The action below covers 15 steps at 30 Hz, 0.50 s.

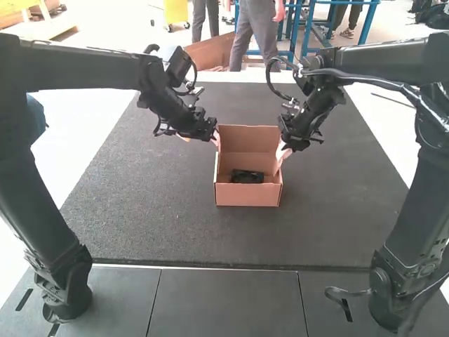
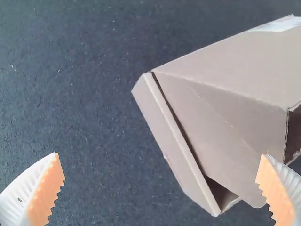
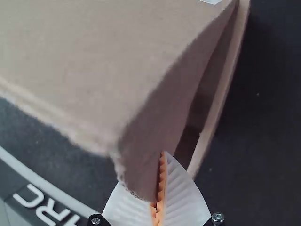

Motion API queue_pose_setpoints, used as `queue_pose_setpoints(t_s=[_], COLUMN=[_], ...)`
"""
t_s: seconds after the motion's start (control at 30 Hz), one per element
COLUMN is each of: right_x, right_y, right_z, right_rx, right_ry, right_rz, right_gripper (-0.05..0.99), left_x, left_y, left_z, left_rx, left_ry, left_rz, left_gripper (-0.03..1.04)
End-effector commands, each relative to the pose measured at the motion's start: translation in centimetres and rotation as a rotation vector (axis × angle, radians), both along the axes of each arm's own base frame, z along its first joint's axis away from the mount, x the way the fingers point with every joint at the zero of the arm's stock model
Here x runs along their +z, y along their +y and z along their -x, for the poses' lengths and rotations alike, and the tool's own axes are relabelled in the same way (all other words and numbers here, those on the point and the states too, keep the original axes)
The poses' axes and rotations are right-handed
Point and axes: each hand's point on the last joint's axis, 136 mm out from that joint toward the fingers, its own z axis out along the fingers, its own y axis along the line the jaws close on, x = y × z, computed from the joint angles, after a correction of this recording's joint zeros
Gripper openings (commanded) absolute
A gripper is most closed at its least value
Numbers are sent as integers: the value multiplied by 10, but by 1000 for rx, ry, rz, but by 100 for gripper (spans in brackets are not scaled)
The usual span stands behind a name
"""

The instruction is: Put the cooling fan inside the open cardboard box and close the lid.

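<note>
Right pincer (image 1: 283,154) clamped on the cardboard box's (image 1: 249,195) flap (image 3: 141,141), left pincer (image 1: 210,135) apart, cooling fan (image 1: 247,175) inside.

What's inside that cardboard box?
A black fan lies on the floor of the box. The front wall hides the nearest strip of floor, so anything there can't be seen.

**A:** Site type?

**B:** Robotics lab, bench rig.

**A:** Basis?

**B:** Two black jointed arms, left arm (image 1: 77,70) and right arm (image 1: 421,182), are mounted on dark slotted panels (image 1: 105,302) at the near edge of the table (image 1: 224,309). A black textured mat (image 1: 140,189) runs from there to the far edge. Loose cables (image 1: 270,77) loop at the wrists. The left wrist view looks past ribbed white fingers (image 2: 28,197) with orange pads.
</note>
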Motion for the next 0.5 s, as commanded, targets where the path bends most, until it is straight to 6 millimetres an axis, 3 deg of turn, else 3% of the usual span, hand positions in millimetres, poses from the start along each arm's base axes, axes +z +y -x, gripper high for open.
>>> queue_pose_setpoints(t_s=[0.0, 0.3, 0.47], right_x=[7, -9, 7], right_y=[4, -7, -3], right_z=[13, 20, 2], right_rx=[28, 44, 33], right_ry=[-6, 3, -77], right_rz=[-17, 49, 34], right_gripper=[-1, 3, 53], left_x=[13, 6, 1], left_y=[-7, 1, 10], left_z=[11, 27, 40], left_rx=[-25, -31, -48], left_ry=[-22, -8, 3], left_rz=[38, 21, -7], left_gripper=[97, 97, 97])
